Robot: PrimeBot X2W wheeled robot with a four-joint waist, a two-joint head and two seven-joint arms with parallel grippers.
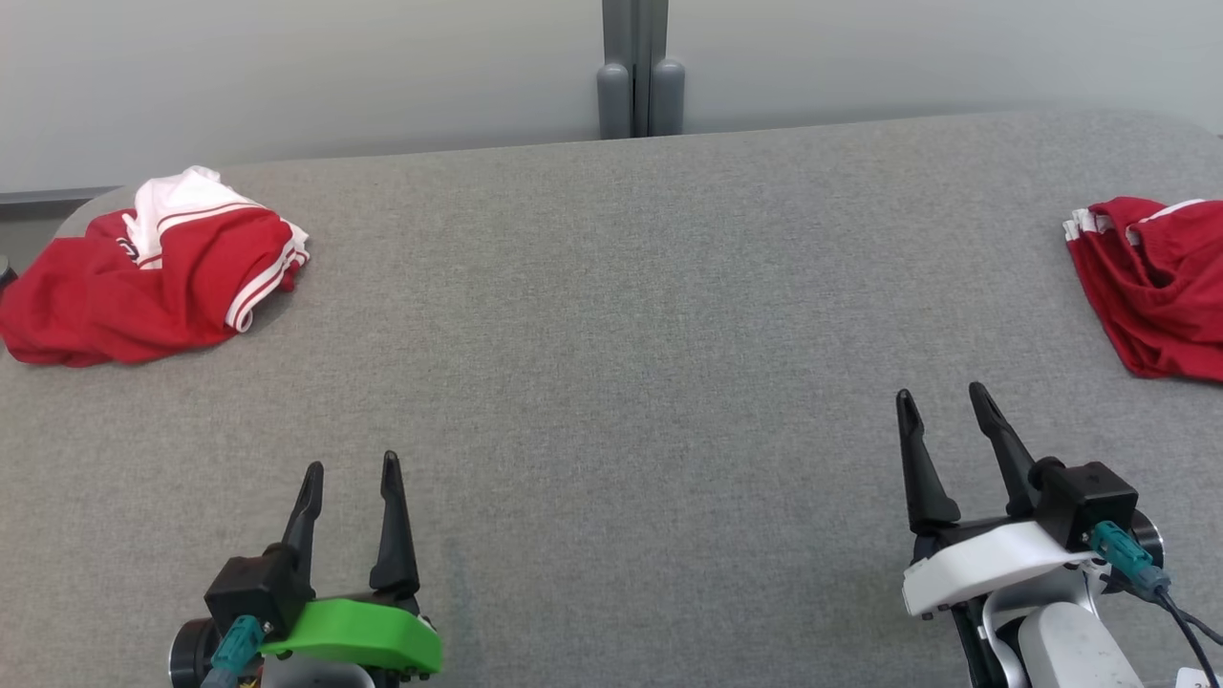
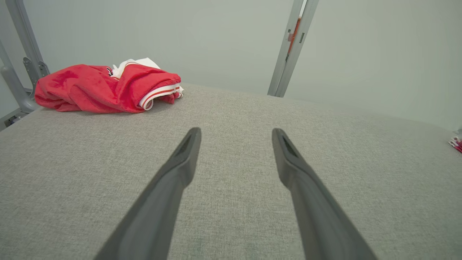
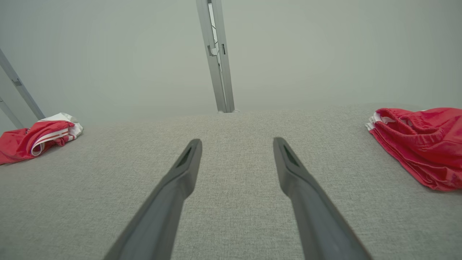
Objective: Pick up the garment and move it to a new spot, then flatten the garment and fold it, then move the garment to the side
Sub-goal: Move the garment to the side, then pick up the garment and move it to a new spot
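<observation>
A crumpled red garment with white stripes (image 1: 143, 282) lies at the far left of the grey table (image 1: 611, 363); it also shows at the upper left of the left wrist view (image 2: 104, 88) and far left in the right wrist view (image 3: 32, 142). A second red garment (image 1: 1156, 282) lies bunched at the table's right edge, seen too in the right wrist view (image 3: 422, 144). My left gripper (image 1: 351, 468) stands open near the front left, empty, its fingers (image 2: 180, 162) above bare cloth. Open and empty as well, my right gripper (image 1: 941, 394) hovers at the front right, short of the right garment.
A grey post (image 1: 640, 67) rises behind the table's far edge against a pale wall. The table has rounded corners, and its padded top stretches wide between the two garments. A metal frame (image 2: 18, 72) stands behind the left garment.
</observation>
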